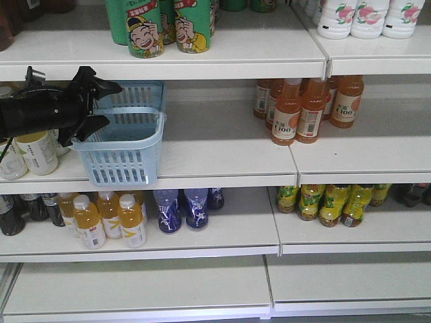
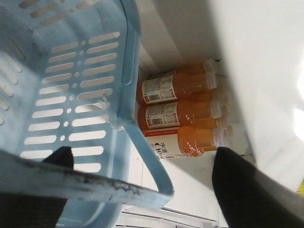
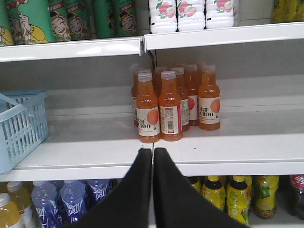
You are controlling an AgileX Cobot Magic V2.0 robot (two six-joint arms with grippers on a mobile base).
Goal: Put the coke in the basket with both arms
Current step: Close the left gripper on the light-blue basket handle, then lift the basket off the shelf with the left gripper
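The light blue basket stands on the middle shelf at the left. My left gripper is open at its upper left rim. In the left wrist view the basket fills the left side, and its flat handle runs between the spread jaws of the left gripper without being clamped. My right gripper is shut and empty, level with the front edge of the middle shelf, right of the basket. A dark bottle with a red wrap, likely the coke, shows at the far right of the lower shelf.
Orange-drink bottles stand on the middle shelf right of the basket. Green cans and white bottles fill the top shelf. Yellow, blue and yellow-green bottles line the lower shelf. White bottles sit under the left arm.
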